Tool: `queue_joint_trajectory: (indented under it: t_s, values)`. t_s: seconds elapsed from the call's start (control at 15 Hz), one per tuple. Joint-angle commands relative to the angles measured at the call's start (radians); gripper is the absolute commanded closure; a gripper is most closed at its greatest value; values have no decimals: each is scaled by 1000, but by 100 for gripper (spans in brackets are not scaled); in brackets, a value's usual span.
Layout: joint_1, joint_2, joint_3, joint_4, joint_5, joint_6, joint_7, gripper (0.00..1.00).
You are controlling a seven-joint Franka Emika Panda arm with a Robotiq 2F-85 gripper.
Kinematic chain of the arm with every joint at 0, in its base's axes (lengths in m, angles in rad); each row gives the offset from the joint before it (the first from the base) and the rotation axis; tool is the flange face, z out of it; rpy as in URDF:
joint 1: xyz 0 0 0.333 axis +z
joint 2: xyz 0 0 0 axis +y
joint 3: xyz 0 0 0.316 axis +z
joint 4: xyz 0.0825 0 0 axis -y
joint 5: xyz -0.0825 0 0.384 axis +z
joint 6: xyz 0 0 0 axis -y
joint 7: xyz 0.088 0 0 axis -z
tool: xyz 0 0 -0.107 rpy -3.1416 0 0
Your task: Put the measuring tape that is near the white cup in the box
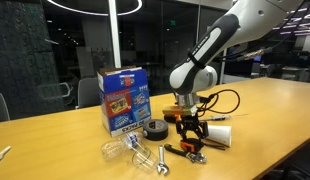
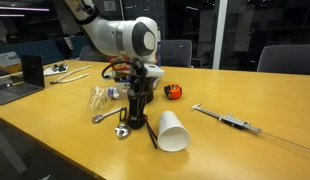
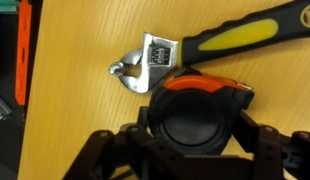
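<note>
A black and orange measuring tape (image 3: pixel 200 100) lies on the wooden table beside an adjustable wrench (image 3: pixel 155 60) with a yellow and black handle. My gripper (image 3: pixel 198 127) is down at the table with a finger pressed against each side of the tape. In both exterior views the gripper (image 1: pixel 192 137) (image 2: pixel 136 118) stands next to the white cup (image 1: pixel 218 135) (image 2: pixel 173 130), which lies on its side. The blue and red box (image 1: pixel 123 100) stands upright further back.
A second orange measuring tape (image 2: pixel 173 92) sits behind the arm. A black tape roll (image 1: pixel 153 129) lies near the box. Clear containers (image 1: pixel 123 151) and the wrench (image 2: pixel 122 128) lie close by. A long thin tool (image 2: pixel 230 121) lies beyond the cup.
</note>
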Motion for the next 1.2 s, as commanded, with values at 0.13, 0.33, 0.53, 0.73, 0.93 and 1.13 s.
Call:
queue_joint_trajectory:
  t_s: [0.13, 0.33, 0.53, 0.73, 0.93, 1.13]
  values:
    - [5, -58, -18, 19, -105, -45, 14, 44]
    - [-1, -112, -28, 74, -195, -100, 1, 44]
    - [-6, -150, -20, 169, -282, -185, -18, 44]
    - [-10, -176, -4, 290, -341, -256, -71, 44]
    - [-8, -179, 13, 398, -364, -294, -137, 44]
    - [-5, -158, 30, 501, -354, -290, -219, 44]
